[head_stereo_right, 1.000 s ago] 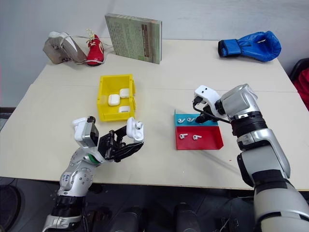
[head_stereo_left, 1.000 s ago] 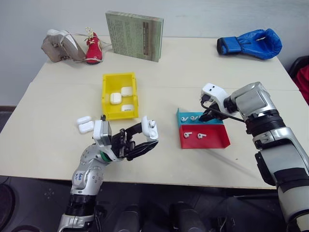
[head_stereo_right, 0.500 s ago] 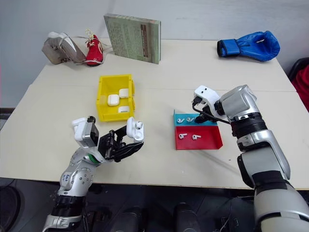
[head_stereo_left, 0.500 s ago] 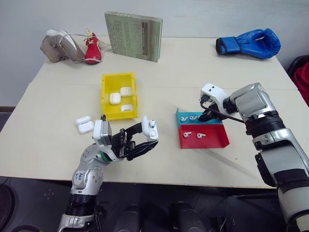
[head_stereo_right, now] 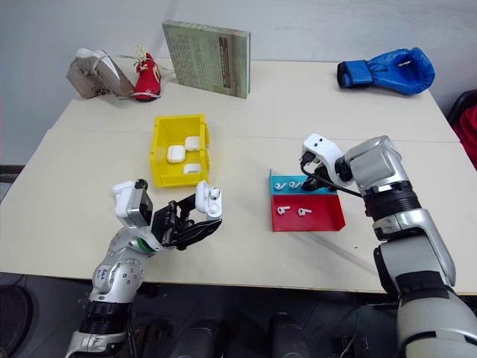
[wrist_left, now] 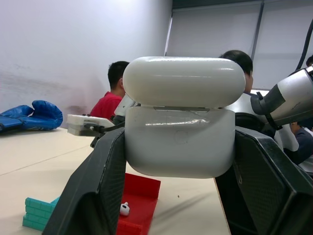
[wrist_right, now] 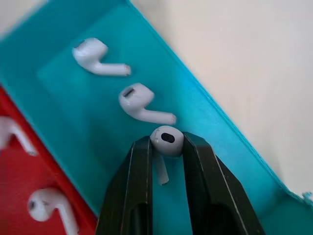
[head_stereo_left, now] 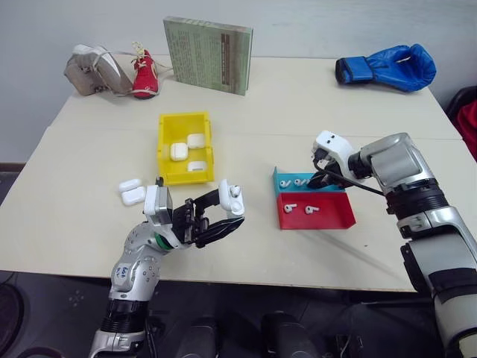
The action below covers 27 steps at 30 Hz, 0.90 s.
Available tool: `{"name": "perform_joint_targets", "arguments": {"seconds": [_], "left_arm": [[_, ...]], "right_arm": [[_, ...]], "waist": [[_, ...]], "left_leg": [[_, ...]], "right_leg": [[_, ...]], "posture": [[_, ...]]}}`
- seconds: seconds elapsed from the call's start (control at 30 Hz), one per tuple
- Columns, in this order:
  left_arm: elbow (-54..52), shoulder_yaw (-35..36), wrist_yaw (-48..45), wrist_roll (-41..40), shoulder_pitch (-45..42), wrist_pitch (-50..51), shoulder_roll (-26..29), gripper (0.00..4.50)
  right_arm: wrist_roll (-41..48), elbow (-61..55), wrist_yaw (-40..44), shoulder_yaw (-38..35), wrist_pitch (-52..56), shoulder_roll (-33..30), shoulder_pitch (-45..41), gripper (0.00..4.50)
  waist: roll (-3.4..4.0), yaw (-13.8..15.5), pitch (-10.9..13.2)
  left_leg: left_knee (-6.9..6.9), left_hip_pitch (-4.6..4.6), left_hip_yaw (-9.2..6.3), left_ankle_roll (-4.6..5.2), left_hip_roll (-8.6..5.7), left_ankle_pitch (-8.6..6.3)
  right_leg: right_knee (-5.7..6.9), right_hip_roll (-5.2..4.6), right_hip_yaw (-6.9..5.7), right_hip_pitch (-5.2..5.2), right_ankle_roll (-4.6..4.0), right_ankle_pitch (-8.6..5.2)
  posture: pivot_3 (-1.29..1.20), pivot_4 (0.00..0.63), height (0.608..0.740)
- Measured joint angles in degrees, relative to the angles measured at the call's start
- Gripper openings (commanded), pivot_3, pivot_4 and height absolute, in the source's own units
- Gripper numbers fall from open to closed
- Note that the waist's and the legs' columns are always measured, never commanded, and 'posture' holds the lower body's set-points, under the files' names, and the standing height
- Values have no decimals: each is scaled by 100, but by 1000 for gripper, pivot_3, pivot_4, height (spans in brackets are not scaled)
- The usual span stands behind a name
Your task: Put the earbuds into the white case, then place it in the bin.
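**Robot pinches an earbud while its other arm holds the case ready**

Nearest the camera, the left gripper point(head_stereo_left: 216, 216) is clamped on a white case point(head_stereo_left: 231, 198), its black fingers point(wrist_left: 93, 196) pressed to either side of the body and the hinged lid standing open, held above the near part of the pale table point(head_stereo_left: 74, 216). Just beyond the left arm, one more white case lies open on the tabletop. To the right, the right gripper point(wrist_right: 166, 147) reaches down over the blue half of a shallow blue and red tray point(head_stereo_left: 328, 218), its fingertips nipped tight on a single earbud point(wrist_right: 167, 141) with the stem hanging between them. Two loose earbuds point(wrist_right: 139, 103) lie in the blue section just beside it, and two others point(head_stereo_left: 300, 209) rest in the red section. Farther back, left of the tray, the yellow bin point(head_stereo_left: 165, 149) stands with three white cases point(head_stereo_left: 186, 149) inside. At the far edge of the table a green book point(head_stereo_left: 207, 54) stands upright, with a grey shoe point(head_stereo_left: 93, 71) and a small red shoe point(head_stereo_left: 144, 74) to its left and a blue boxing glove point(head_stereo_left: 387, 66) at the right corner.
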Motion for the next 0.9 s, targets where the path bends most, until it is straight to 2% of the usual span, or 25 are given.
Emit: {"name": "perform_joint_targets", "arguments": {"seconds": [0.17, 0.33, 0.43, 0.53, 0.63, 0.9], "left_arm": [[16, 18, -11, -18, -32, 5, -9, 2793], [59, 18, -62, -73, -184, 85, -3, 2793], [224, 24, -63, -126, -407, 191, -33, 2793], [231, 26, -51, -204, -556, 261, -147, 2793], [236, 24, -37, -257, -709, 348, -183, 2793], [357, 93, -20, -298, -839, 501, -177, 2793]], "right_arm": [[1146, -1136, 675, -1167, -793, -535, 625, 453], [2560, -2315, 593, -2420, -276, -401, 1211, 453], [3591, -3527, 111, -2994, 231, 157, 1746, 453], [4610, -4523, -801, -3468, 319, 1327, 2217, 453], [5471, -5236, -1807, -3618, 172, 2418, 2526, 453], [6461, -5887, -2595, -3138, 92, 2587, 3070, 453]], "waist": [[-2, 36, 1], [-2, 21, 1], [-3, -6, 1], [-3, -6, 1], [-2, -6, 1], [-2, -2, 1]], "left_leg": [[-4, -1, -5, 0, 0, 0], [2, 0, -4, 0, 3, 0], [2, 0, -4, -1, 7, 1], [1, 0, -6, -2, 8, 1], [3, 0, -7, -3, 5, 1], [1, 0, -13, 1, -2, 0]], "right_leg": [[-7, 1, -5, 4, 0, 0], [-5, 2, -3, 6, 0, 0], [0, 5, -3, 6, 0, 0], [7, 6, -3, 4, 0, 0], [14, 5, -1, 1, 1, 0], [11, 1, 0, 4, 0, 0]], "posture": [[0, 150, 740], [0, 150, 740], [0, 150, 740], [0, 150, 740], [0, 150, 740], [0, 150, 740]]}}
